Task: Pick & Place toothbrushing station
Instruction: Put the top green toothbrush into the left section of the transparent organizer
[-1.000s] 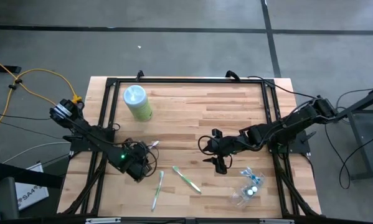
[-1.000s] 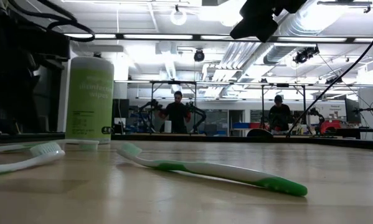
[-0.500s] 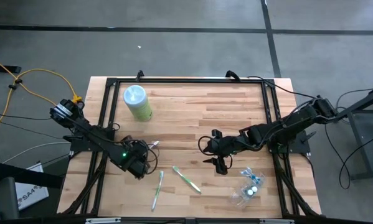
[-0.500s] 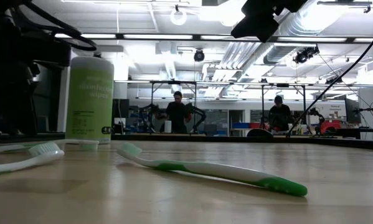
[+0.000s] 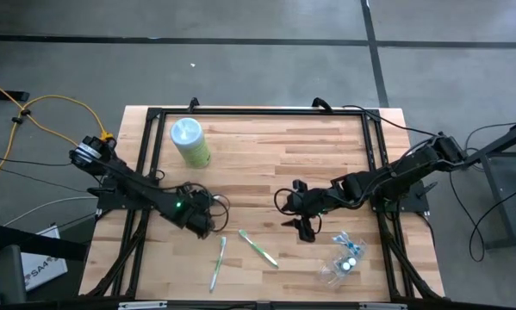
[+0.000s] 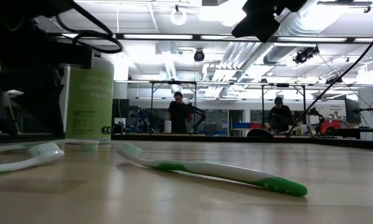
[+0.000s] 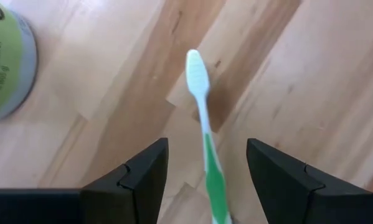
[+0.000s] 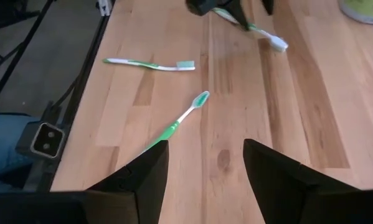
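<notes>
A slim green-and-white toothbrush point(image 7: 202, 106) lies in line between the fingers of the left gripper point(image 7: 206, 146) near the table's left front. The jaws stand wide on either side of the handle and do not pinch it. Whether the brush rests fully on the wood cannot be told.

Two more toothbrushes lie loose on the boards just beyond. One green-handled brush point(image 5: 258, 248) sits at a slant, and a paler brush point(image 5: 217, 264) sits beside it toward the front edge. Both are flat on their sides, bristle heads pointing away from the front edge, probably because they are waiting to be collected.

The clear plastic cup point(image 5: 344, 263) lies tipped over at the front right with small blue items inside. It seems the likely home for the brushes once it is stood up.

The right gripper point(image 5: 305, 231) hangs between brushes and cup, its fingers spread wide and empty.

A pale-green canister point(image 5: 189, 142), smooth and cylindrical with a light-blue lid, stands upright at the back left of the butcher-block table point(image 5: 275, 155).
</notes>
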Robot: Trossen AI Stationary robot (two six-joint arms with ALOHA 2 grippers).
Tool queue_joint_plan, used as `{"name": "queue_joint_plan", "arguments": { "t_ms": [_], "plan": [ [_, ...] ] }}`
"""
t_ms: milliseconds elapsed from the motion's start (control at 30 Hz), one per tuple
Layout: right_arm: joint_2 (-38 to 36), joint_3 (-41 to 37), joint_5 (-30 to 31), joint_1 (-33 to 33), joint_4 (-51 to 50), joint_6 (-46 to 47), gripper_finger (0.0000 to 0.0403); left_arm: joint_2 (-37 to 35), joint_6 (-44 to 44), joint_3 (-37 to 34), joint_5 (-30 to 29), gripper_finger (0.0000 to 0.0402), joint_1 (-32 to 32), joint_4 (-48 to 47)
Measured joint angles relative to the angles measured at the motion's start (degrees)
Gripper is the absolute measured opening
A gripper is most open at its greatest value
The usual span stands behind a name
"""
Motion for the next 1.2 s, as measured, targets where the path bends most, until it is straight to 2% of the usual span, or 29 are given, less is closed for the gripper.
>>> {"name": "queue_joint_plan", "arguments": {
  "t_ms": [333, 633, 1200],
  "plan": [
    [0.0, 0.0, -0.9, 0.1, 0.0, 0.0, 0.0199, 0.0, 3.3, 0.0, 3.0, 0.0210, 4.1, 0.0],
    [0.0, 0.0, -0.9, 0.1, 0.0, 0.0, 0.0199, 0.0, 3.3, -0.3, 3.7, 0.0210, 4.3, 0.1],
    [0.0, 0.0, -1.0, 0.2, 0.0, 0.0, 0.0199, -0.3, -0.3, -7.7, 8.0, 0.0210, 4.3, 8.1]
  ]
}}
